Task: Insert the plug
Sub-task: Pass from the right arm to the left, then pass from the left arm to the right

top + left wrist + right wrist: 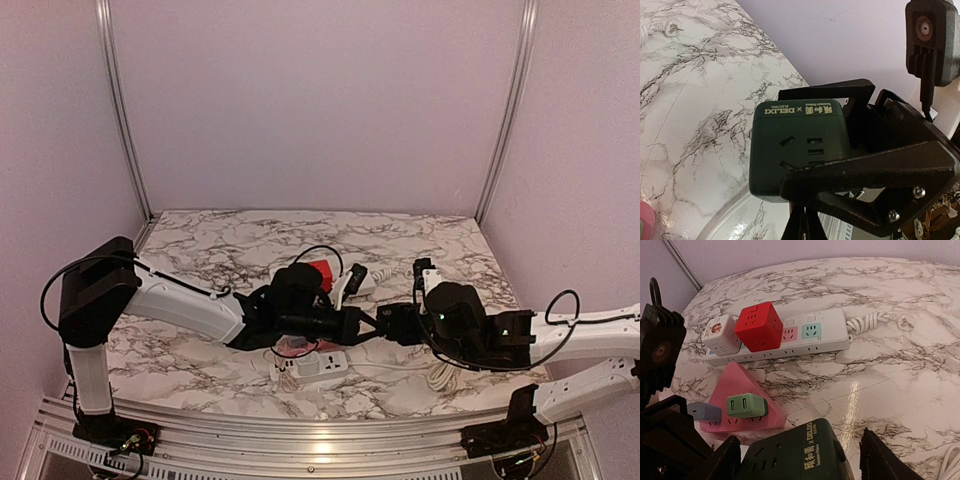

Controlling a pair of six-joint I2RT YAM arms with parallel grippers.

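**Green cube in the right claw, sockets crowded**

The right gripper (pixel 790 140) is clamped on the dark green cube adapter (pixel 797 150), with one black finger across its top edge and the other under its socket face. The right gripper (pixel 799 442) stands with its jaws apart on either side of the same cube. Its right finger is against the casing, and I cannot tell whether its left finger touches. The cube is held off the table (pixel 900 380), on the arms' side of the long white power strip (pixel 827 337).

The cube looks to be rigid moulded plastic, light for its bulk and smooth-faced, so it may twist in a grip near a corner. Flat opposite faces are the place to hold it, leaving the pronged side free. The prongs do not show in any view.

A red cube (pixel 759 326) and a white cube (pixel 720 335) sit plugged into the strip's left half, and open sockets show to their right. The strip's coiled cord (pixel 875 320) lies off its right end. Between the strip and the held cube lies a pink triangular socket (pixel 740 392) carrying a small green adapter (pixel 745 405) and a grey plug (pixel 705 412). It lies in the way of a low, straight approach.
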